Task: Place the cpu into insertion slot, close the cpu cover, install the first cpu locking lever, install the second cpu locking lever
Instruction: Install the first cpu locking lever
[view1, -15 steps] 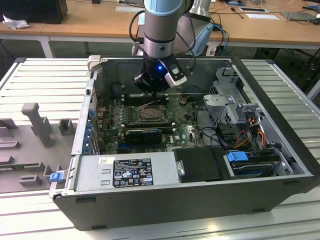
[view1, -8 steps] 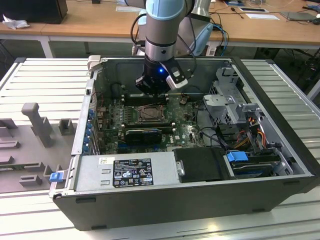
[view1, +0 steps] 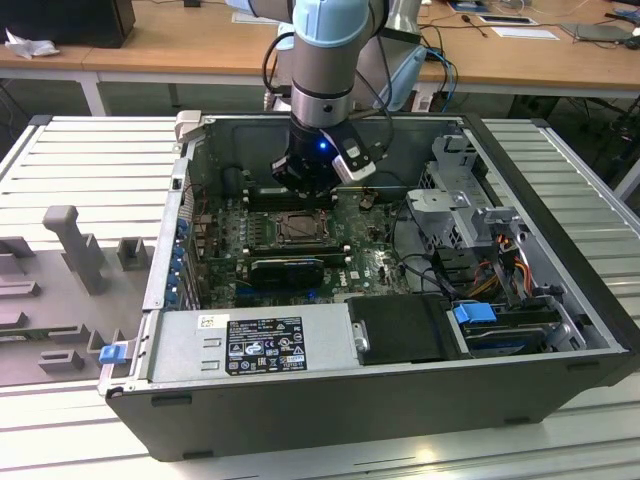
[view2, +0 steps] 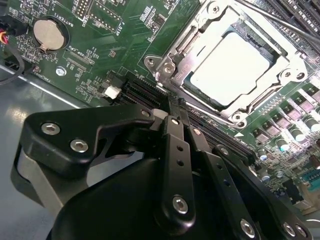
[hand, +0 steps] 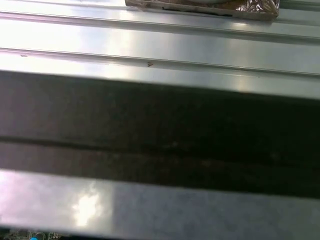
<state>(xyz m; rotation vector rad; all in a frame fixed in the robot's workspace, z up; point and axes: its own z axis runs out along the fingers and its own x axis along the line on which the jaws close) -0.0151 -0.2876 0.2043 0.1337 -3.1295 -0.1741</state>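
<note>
Your hand (view2: 176, 107) has its fingers drawn together, nothing between them, hovering just short of the insertion slot (view2: 227, 65). The cpu (view2: 231, 67) already lies in that slot, the cpu cover (view2: 172, 50) framing it — whether the cover is fully latched I can't tell. The risk, as I judge it: the fingertips are close to the cover's edge and the dark connector row under them, so a skewed push could scrape the green board (view2: 100, 55). Writing near the coin cell (view2: 46, 34) is legible print; I leave it unread.
</note>
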